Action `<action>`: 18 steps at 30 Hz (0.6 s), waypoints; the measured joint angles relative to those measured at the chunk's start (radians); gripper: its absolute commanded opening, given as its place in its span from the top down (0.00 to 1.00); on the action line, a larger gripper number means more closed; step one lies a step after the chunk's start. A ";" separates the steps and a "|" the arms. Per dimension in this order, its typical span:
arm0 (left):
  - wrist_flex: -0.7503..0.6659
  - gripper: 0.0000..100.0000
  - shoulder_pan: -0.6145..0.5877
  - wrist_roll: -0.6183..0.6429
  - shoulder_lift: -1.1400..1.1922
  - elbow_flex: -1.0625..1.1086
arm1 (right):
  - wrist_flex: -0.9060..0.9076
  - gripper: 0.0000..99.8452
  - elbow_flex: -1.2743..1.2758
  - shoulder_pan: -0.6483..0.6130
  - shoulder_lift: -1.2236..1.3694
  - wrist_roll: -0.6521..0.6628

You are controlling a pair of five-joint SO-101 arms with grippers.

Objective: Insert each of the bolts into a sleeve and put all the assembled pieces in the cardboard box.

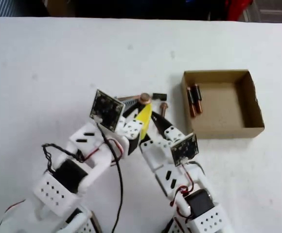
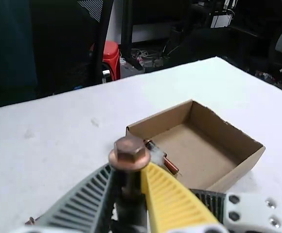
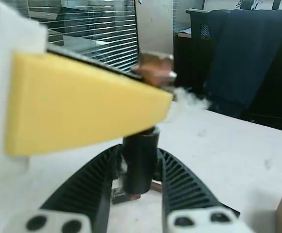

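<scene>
Bolt: held up over the table just beside the cardboard box, copper head uppermost and shaft pointing down so it can drop straight into a sleeve.
Left gripper: grey and yellow fingers clamped on the shaft just under the head, leaving the lower end free.
Sleeve: black, upright, directly below the bolt head and in line with it.
Right gripper: black fingers closed around the sleeve, steadying it as a socket.
Join: the yellow finger hides it, so I cannot tell how deep the shaft sits.
Box contents: two finished pieces lie against one wall.
Waiting on the table: a spare sleeve and a spare bolt, between the grippers and the box.
Stage: judged mid-insertion, with more pairs left.
</scene>
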 measured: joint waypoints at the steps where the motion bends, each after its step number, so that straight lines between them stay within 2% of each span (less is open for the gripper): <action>1: 0.000 0.98 0.000 0.000 0.000 0.002 | 0.000 0.98 0.000 0.000 0.000 0.000; 6: -0.002 0.97 0.000 0.000 0.000 0.002 | 0.000 0.98 0.000 0.000 0.000 0.000; 12: -0.002 0.80 -0.002 -0.002 0.000 0.002 | 0.000 0.98 0.000 0.006 0.000 0.000; 18: -0.002 0.82 -0.005 0.000 0.000 0.003 | 0.000 0.98 0.000 0.006 0.000 0.000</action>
